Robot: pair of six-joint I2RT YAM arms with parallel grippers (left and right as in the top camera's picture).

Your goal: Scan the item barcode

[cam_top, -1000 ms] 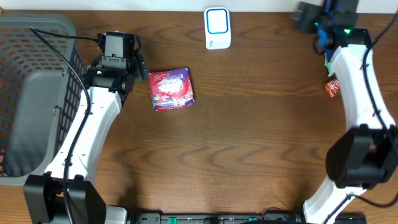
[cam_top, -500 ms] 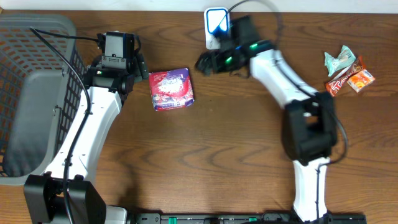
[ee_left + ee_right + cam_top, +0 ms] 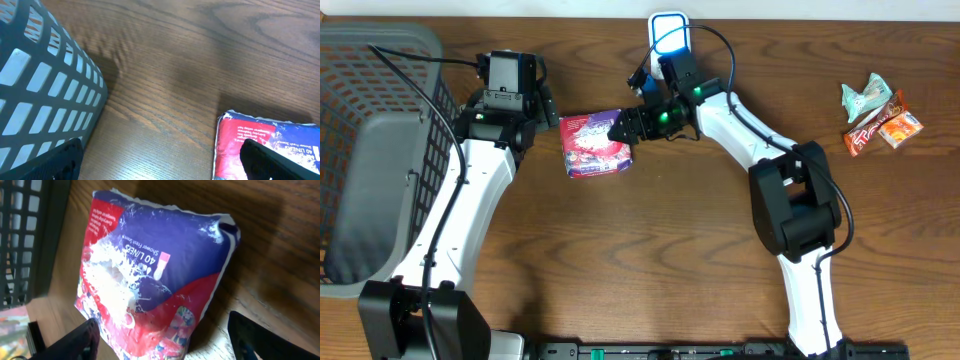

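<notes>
Table (image 3: 670,250) carries basket (image 3: 380,150) at left, packet (image 3: 595,143) flat mid-table, scanner (image 3: 669,35) at rear edge. Right fingers (image 3: 82,340) spread astride packet, unclamped; left fingers (image 3: 280,160) spread, empty. Risk: slippery film may skid or crumple on closing, spoiling the scan.

Dark brown wood-grain table (image 3: 670,250) fills the overhead view. Grey slotted plastic basket (image 3: 380,60) sits on its left end. Thin pale strip (image 3: 520,8) along the far edge, maybe wall, can't resolve it. Black rail (image 3: 670,351) along the near edge. Lighting even, shadows soft.
</notes>
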